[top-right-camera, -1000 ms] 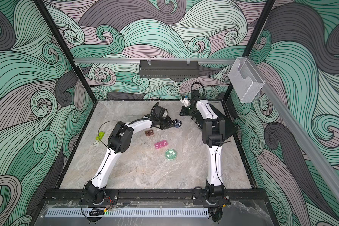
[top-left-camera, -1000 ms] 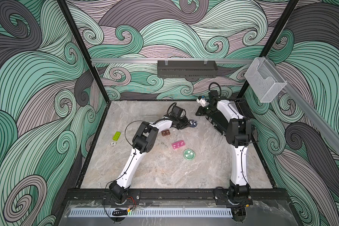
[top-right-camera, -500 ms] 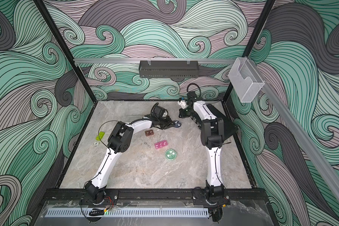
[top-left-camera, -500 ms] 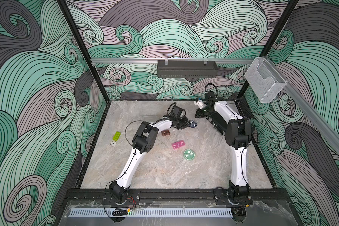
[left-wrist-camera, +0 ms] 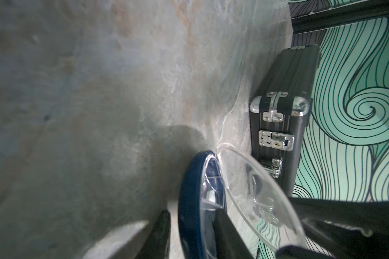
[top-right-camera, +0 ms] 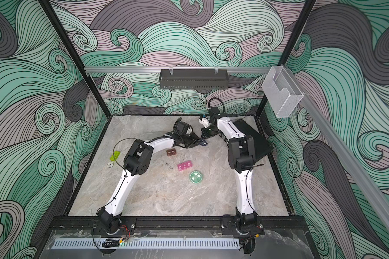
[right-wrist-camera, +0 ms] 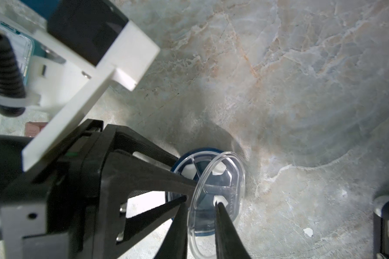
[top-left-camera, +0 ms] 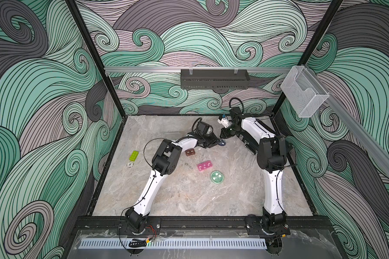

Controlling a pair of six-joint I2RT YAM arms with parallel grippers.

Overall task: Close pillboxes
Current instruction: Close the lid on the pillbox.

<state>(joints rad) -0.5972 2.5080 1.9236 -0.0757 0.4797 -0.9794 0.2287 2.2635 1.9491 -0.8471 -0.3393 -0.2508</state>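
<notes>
We find both grippers meeting at the round dark blue pillbox [left-wrist-camera: 189,201]. It lies on the marble tabletop [left-wrist-camera: 76,112] with its clear lid [left-wrist-camera: 256,190] standing tilted up off the base.

The left gripper [left-wrist-camera: 192,212] straddles the blue base. One finger [left-wrist-camera: 161,235] stands just outside the rim with a sliver of table showing between them, and the other lies across the open face. We read these fingers as released: around the box, not clamped on it.

The right gripper [right-wrist-camera: 200,200] meets the lid edge-on, one fingertip on each side of the clear rim. We cannot tell whether they pinch it or only bracket it. Just past those fingertips, through the lid, we see the box's dividers and small white pieces [right-wrist-camera: 219,170] in the cells.

Beyond the left fingertips, past the open lid, the black case [left-wrist-camera: 283,89] lies flat with its metal latches turned toward the box — near it, but apart.

Back from the left fingers, beside that arm's forearm, sits the brown two-cell pillbox [top-left-camera: 190,152]. Nearer the arms' bases lie the pink three-cell pillbox [top-left-camera: 205,165] and then the round green pillbox [top-left-camera: 217,177], all well apart from either pair of fingers. At this size we cannot tell how their lids sit.

The lime green brick [top-left-camera: 134,155] lies farthest from the fingers, across the left arm from the pillboxes.
</notes>
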